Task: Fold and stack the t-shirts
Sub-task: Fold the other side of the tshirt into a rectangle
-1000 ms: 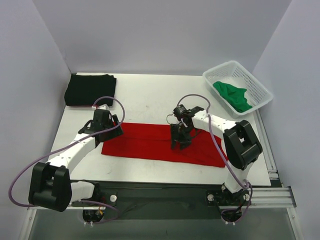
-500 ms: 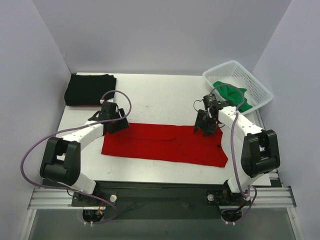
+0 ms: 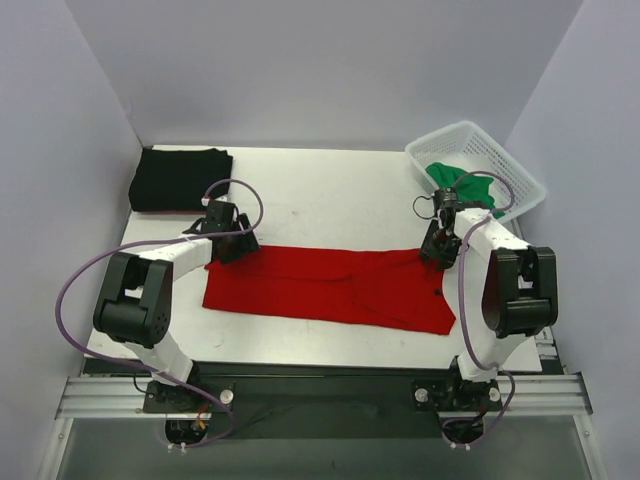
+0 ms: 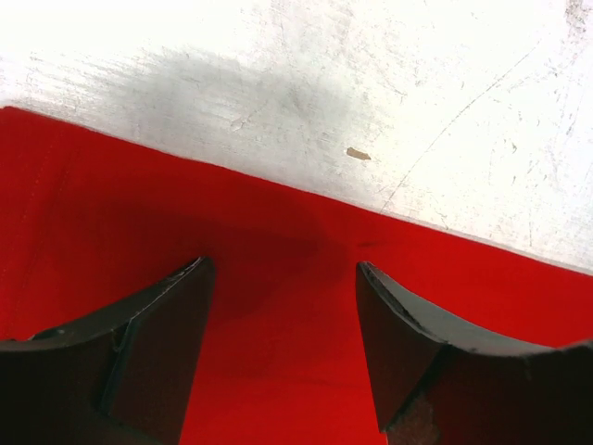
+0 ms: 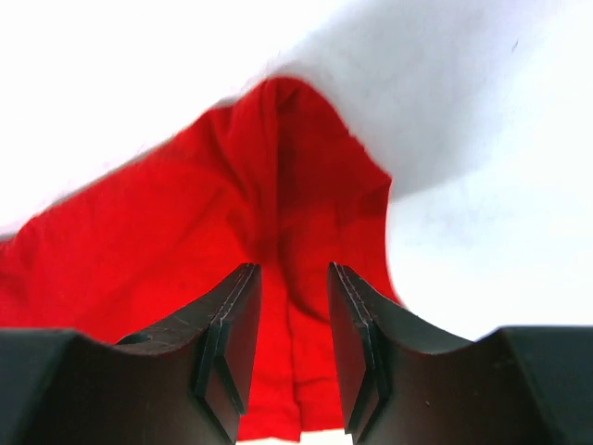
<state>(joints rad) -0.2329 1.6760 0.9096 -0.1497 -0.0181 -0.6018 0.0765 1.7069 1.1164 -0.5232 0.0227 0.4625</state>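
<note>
The red t-shirt [image 3: 330, 288] lies flat as a long folded strip across the table's front half. My left gripper [image 3: 232, 245] is open over its far left corner; in the left wrist view the gripper [image 4: 283, 278] has its jaws wide apart above the red cloth [image 4: 111, 213], near its far edge. My right gripper [image 3: 440, 250] is at the far right corner; in the right wrist view the gripper [image 5: 292, 278] is open by a narrow gap, with a ridge of red cloth [image 5: 185, 232] between the jaws. The black t-shirt [image 3: 180, 178] lies folded at the back left. The green t-shirt [image 3: 465, 185] lies crumpled in the basket.
The white mesh basket [image 3: 510, 170] stands at the back right corner, just behind my right gripper. Bare white table [image 3: 320, 195] lies between the black shirt and the basket. Grey walls close in the left, back and right sides.
My right gripper has moved from the middle of the red shirt out to its far right corner. My left gripper has moved back and right to the far left corner.
</note>
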